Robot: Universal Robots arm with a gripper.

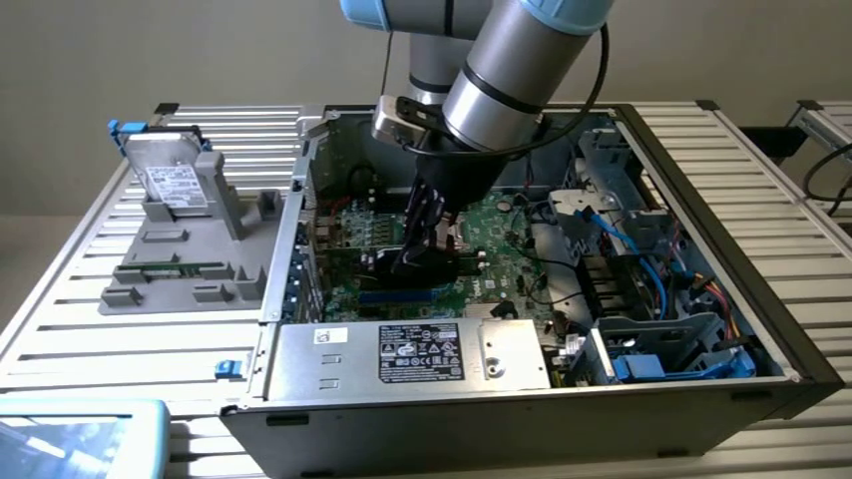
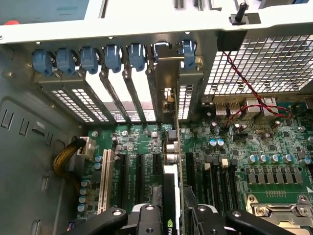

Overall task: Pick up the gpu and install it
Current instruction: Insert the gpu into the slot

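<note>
The gpu [image 2: 172, 161] stands on edge between my fingers, its thin board running away from me toward the case's rear wall. Its silver end bracket [image 2: 166, 73] sits in line with the rear slot openings, beside the blue clips [image 2: 112, 55]. My gripper [image 2: 173, 220] is shut on the gpu from above. In the exterior view the gripper [image 1: 429, 251] reaches down into the open computer case and the gpu [image 1: 394, 271] is a dark block low over the green motherboard [image 1: 496, 228]. Whether the card's edge sits in an expansion slot [image 2: 155, 164] I cannot tell.
A silver hard drive [image 1: 174, 180] leans in a grey fixture [image 1: 187, 261] on the exterior view's left. The power supply [image 1: 413, 354] lies along the case's near side. Drive cages and blue cables [image 1: 665, 299] fill the right. A red-black wire [image 2: 244, 88] crosses the motherboard [image 2: 254, 142].
</note>
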